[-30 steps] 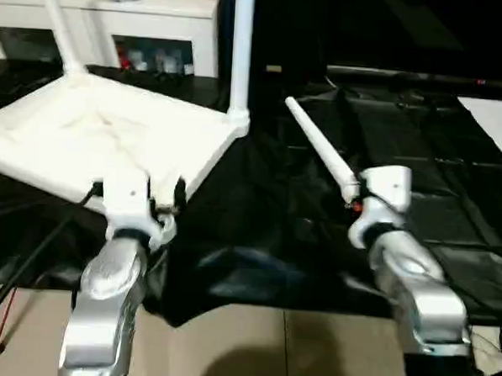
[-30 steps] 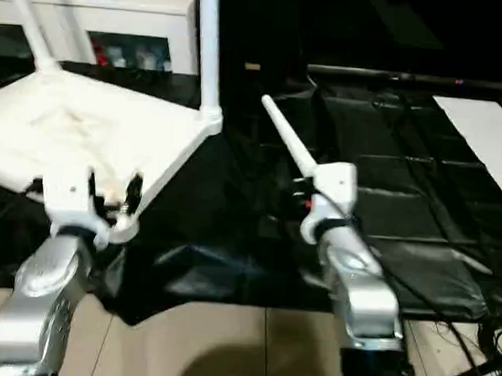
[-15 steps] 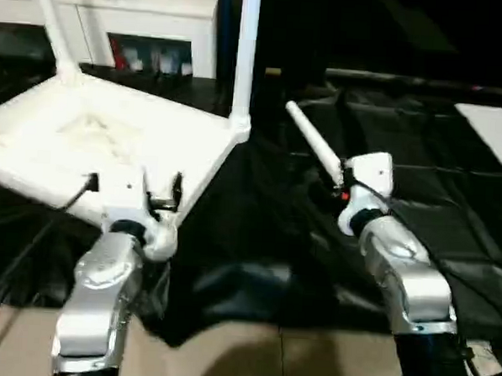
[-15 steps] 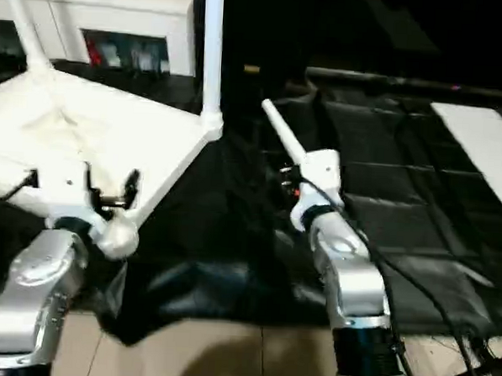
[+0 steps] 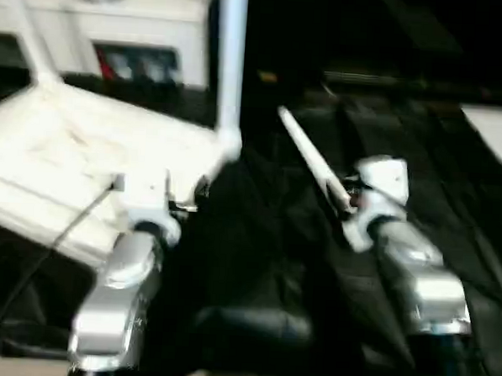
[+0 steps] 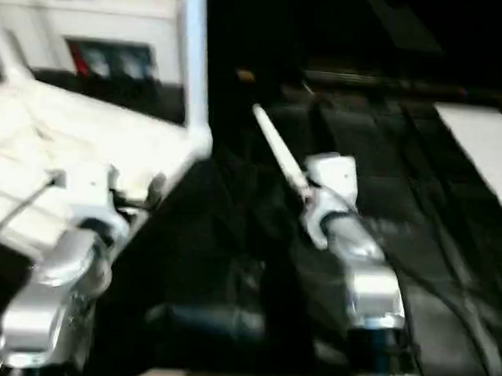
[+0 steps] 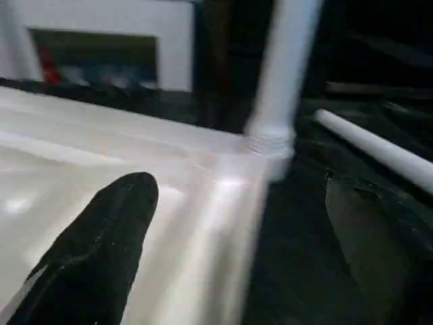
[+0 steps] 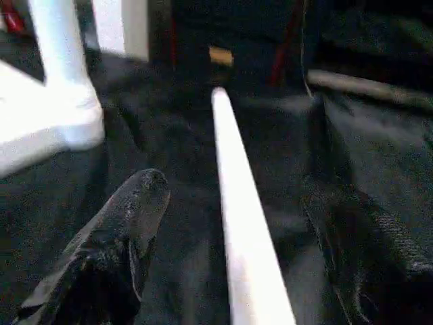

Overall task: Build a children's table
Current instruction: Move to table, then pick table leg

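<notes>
Left tool (image 7: 237, 223) spread astride tabletop (image 5: 59, 157) edge; right tool (image 8: 237, 230) spread around loose leg (image 8: 240, 230).

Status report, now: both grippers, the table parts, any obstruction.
Left gripper open, straddling the tabletop edge. Right gripper open around a loose leg. Two legs standing in sockets. Nothing blocking.

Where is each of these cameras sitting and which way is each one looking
Head, left and right eye: look forward and down past both silver forearms at the tabletop and loose leg.
Left wrist: looks along the left gripper across the tabletop to a fitted leg.
Right wrist: looks along the right gripper, its fingers either side of the loose leg.
Both wrist views share the loose leg.
</notes>
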Controlling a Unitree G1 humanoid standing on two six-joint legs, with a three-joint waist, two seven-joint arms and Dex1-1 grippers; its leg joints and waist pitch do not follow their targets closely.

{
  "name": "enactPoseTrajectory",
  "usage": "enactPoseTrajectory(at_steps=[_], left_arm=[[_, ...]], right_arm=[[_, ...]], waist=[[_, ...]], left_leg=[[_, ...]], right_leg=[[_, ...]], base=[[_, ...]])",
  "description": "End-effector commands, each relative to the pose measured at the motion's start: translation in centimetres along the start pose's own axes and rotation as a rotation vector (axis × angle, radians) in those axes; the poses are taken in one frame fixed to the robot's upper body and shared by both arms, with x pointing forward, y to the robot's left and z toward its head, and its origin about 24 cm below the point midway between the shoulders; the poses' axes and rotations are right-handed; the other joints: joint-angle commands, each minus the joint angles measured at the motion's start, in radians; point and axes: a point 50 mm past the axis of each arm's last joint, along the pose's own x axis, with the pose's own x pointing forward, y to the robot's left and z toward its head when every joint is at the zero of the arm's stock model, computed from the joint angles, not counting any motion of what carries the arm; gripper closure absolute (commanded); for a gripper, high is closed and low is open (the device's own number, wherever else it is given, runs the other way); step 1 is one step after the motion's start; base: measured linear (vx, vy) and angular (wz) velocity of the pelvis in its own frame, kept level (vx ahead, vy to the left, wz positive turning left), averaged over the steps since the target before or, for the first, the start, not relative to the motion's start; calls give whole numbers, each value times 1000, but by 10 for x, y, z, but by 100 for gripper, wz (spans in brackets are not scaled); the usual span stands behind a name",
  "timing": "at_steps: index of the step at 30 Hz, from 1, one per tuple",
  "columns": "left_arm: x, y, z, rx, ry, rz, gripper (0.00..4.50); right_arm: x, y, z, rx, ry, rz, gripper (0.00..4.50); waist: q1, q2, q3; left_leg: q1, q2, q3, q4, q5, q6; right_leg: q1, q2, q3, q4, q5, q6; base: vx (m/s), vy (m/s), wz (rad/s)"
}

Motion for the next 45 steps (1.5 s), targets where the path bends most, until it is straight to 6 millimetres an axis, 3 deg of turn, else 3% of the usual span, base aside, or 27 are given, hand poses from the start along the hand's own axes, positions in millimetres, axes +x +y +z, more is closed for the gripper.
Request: enactPoseTrajectory(at_steps=[1, 2, 3, 4, 5, 7, 8, 9, 10, 11, 12, 13, 14, 16, 17, 18, 20, 21, 22, 24, 28, 29, 34, 40, 41, 44, 45], left_arm=[[-1, 4, -1, 5, 5, 11, 9], [-1, 5, -1, 5, 5, 10, 9], [-2, 5, -1, 12, 7, 8, 9], [-2, 5, -1, 13, 8, 8, 2], [-2, 5, -1, 20, 8, -4, 0], [-3, 5, -1, 39, 27, -30, 0], [-3, 5, -2, 48, 35, -40, 0], [-3, 4, -1, 47, 38, -56, 0], [-4, 3, 0, 37, 37, -80, 0], [-5, 3, 2, 28, 36, -104, 0], [-9, 2, 4, 21, 39, -166, 0], [-10, 2, 4, 27, 43, -180, 0], [-11, 2, 5, 36, 48, -196, 0], [-14, 2, 4, 71, 66, -231, 0], [-14, 2, 4, 75, 68, -237, 0], [-17, 1, 4, 102, 84, -278, 0], [-24, -3, 7, 140, 120, -394, 0], [-24, -4, 7, 139, 122, -401, 0], [-25, -4, 7, 139, 123, -405, 0], [-27, -11, 13, 129, 120, -463, 0], [-31, -14, 15, 121, 137, -515, 0], [-33, -14, 15, 124, 147, -531, 0], [-44, -18, 14, 134, 193, -634, 0], [-46, -20, 14, 137, 215, -658, 0], [-46, -20, 14, 141, 221, -671, 0], [-46, -19, 15, 147, 223, -677, 0], [-46, -19, 15, 147, 221, -679, 0]], right_arm=[[5, 3, -1, 14, 48, 10, 94], [6, 2, -1, 16, 54, 13, 94], [9, 0, 0, 25, 69, 22, 94], [9, 0, 0, 26, 70, 23, 76], [15, -5, 1, 40, 103, 36, 65], [24, -12, 3, 30, 162, 48, 65], [27, -14, 4, 24, 185, 53, 45], [30, -17, 4, 13, 208, 48, 34], [33, -21, 5, -1, 234, 37, 23], [37, -24, 7, -11, 253, 32, 23], [45, -33, 10, -40, 319, 10, 14], [46, -34, 10, -47, 330, 10, 6], [48, -36, 11, -55, 342, 10, 6], [51, -39, 14, -50, 366, 10, 6], [52, -39, 14, -49, 370, 12, 6], [55, -42, 16, -39, 401, 21, 6], [59, -42, 15, 13, 483, 104, 6], [59, -43, 14, 15, 489, 112, 6], [59, -43, 14, 14, 496, 117, 6], [57, -48, 7, 11, 561, 104, 6], [53, -49, -1, 8, 628, 129, 6], [52, -49, -4, -3, 649, 133, 6], [48, -54, -13, 2, 726, 116, 6], [41, -61, -22, 32, 775, 108, 6], [39, -63, -24, 38, 780, 102, 6], [38, -65, -26, 49, 782, 96, 6], [38, -66, -26, 52, 784, 95, 31]], waist=[[-50, 66, -39], [-70, 50, -71], [-55, 45, -70], [-51, 48, -60], [-47, 36, -55], [-47, -1, -54], [-44, -45, -56], [8, -69, -61], [8, -78, -67], [8, -78, -67], [9, -65, -63], [3, -44, -60], [3, -32, -60], [3, -27, -53], [3, -19, -42], [4, -23, -39], [5, -39, -26], [9, -44, -22], [22, -33, -19], [23, -71, -18], [35, -66, -20], [37, -76, -23], [44, -75, -23], [45, -80, -34], [48, -72, -36], [47, -74, -35], [48, -66, -34]], left_leg=[[80, 138, -115, -145, 16, 102], [177, 165, -153, -126, 27, 209], [179, 170, -162, -111, 4, 261], [148, 153, -139, -117, -4, 300], [140, 143, -117, -130, -18, 322], [120, 139, -86, -125, 62, 362], [81, 92, -44, -91, 111, 322], [-6, 0, 8, 1, 54, 211], [-17, 13, -7, -14, 134, 109], [-17, 13, -7, -14, 134, 109], [-15, 14, 0, -47, 224, 32], [-12, 34, -4, -66, 180, 16], [2, 53, -7, -69, 153, 9], [24, 95, -6, -83, 85, 23], [31, 107, 2, -95, -9, 29], [36, 110, 11, -96, -62, 21], [46, 109, 36, -100, -260, -33], [47, 111, 40, -101, -275, -41], [56, 116, 45, -105, -292, -64], [57, 123, 56, -113, -290, -86], [38, 128, 56, -121, -208, -105], [36, 128, 58, -121, -184, -104], [36, 126, 66, -116, -142, -95], [26, 123, 72, -110, -7, -58], [27, 123, 72, -108, 14, -50], [25, 123, 76, -106, 24, -38], [25, 123, 75, -107, 14, -41]], right_leg=[[-27, -11, -55, 52, -50, -129], [-109, -19, -46, 84, -106, -70], [-125, -34, -32, 109, -114, -32], [-140, -41, -25, 132, -67, 41], [-156, -46, -25, 135, -8, 78], [-172, -77, 4, 92, 142, 66], [-146, -123, 49, -3, 278, 32], [-53, -226, 139, -57, 327, 29], [-33, -223, 124, -33, 533, -3], [-33, -223, 124, -33, 533, -3], [-46, -154, 63, -13, 772, -52], [-44, -137, 46, -13, 640, -128], [-55, -132, 41, -20, 536, -174], [-71, -131, 37, -34, 315, -279], [-80, -134, 32, -43, 185, -310], [-85, -136, 32, -52, 122, -311], [-102, -145, 33, -73, -168, -291], [-105, -148, 34, -78, -216, -271], [-115, -150, 35, -86, -266, -239], [-118, -149, 33, -87, -294, -207], [-105, -152, 33, -72, -209, -194], [-102, -153, 33, -67, -180, -195], [-104, -153, 38, -62, -125, -218], [-89, -149, 36, -44, 47, -253], [-89, -149, 36, -40, 76, -264], [-91, -145, 35, -39, 101, -278], [-91, -145, 35, -40, 92, -280]], base=[[147, 67, -13], [228, 74, -9], [169, 59, -12], [112, 20, 1], [56, 3, -2], [28, 1, -1], [18, -102, 8], [18, -102, 8], [21, -121, 9], [22, -99, -4], [22, -99, -4], [-15, -59, -4], [0, 0, 0], [0, 0, 0], [0, 0, 0], [0, 0, 0], [-68, -12, 12], [-69, -13, 12], [-61, -15, 15], [0, 0, 0], [0, 0, 0], [0, 0, 0], [0, 0, 0], [0, 0, 0], [0, 0, 0], [0, 0, 0], [0, 0, 0]])
